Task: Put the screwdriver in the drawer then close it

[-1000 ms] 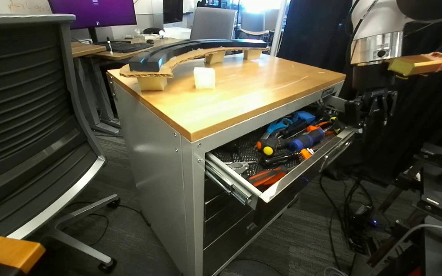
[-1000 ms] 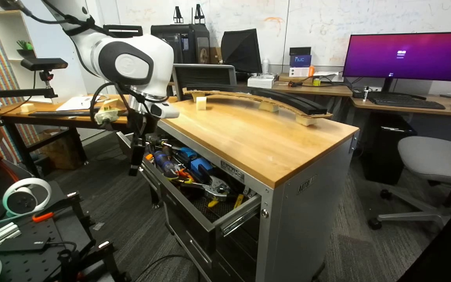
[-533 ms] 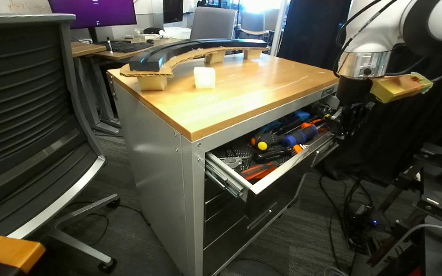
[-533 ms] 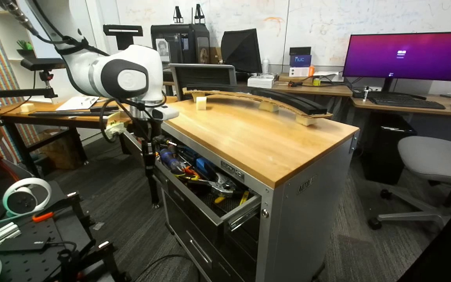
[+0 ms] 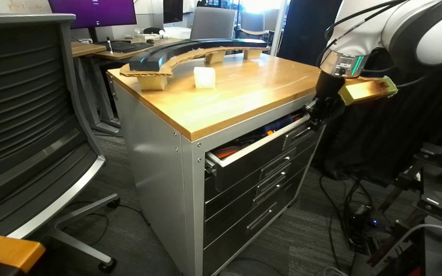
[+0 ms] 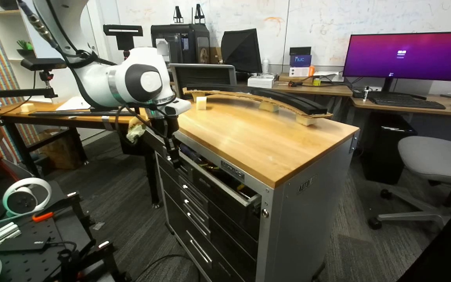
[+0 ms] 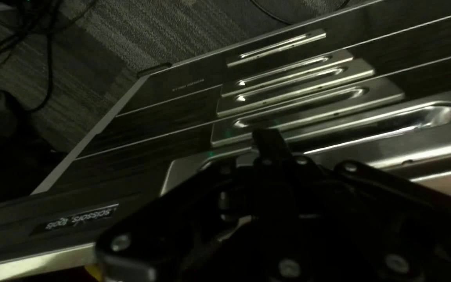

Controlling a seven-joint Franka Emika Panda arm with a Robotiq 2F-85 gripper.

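The drawer (image 5: 240,161) is the topmost of the cabinet and stands partly out, its pale rim clear of the frame by a narrow gap. Orange and blue tools show through that gap in an exterior view. I cannot pick out the screwdriver; it is hidden or out of view. My gripper (image 6: 175,159) is at the drawer's front, by its handle plate, with the fingers pointing down. In the wrist view the gripper (image 7: 266,137) overlaps the drawer's long metal handle (image 7: 397,125). Its fingers are together and nothing shows between them. Whether they press on the front is too dark to tell.
The wooden top (image 5: 251,92) overhangs the drawer and carries a curved black piece (image 5: 205,51) and a foam block (image 5: 204,78). Lower drawers (image 5: 232,218) are shut below. An office chair (image 5: 25,115) stands beside the cabinet, and a black equipment table (image 6: 26,243) is nearby.
The drawer has slid a long way into the cabinet, covering most of its tools. My gripper has moved toward the cabinet along with the drawer front, and its fingers have come together.
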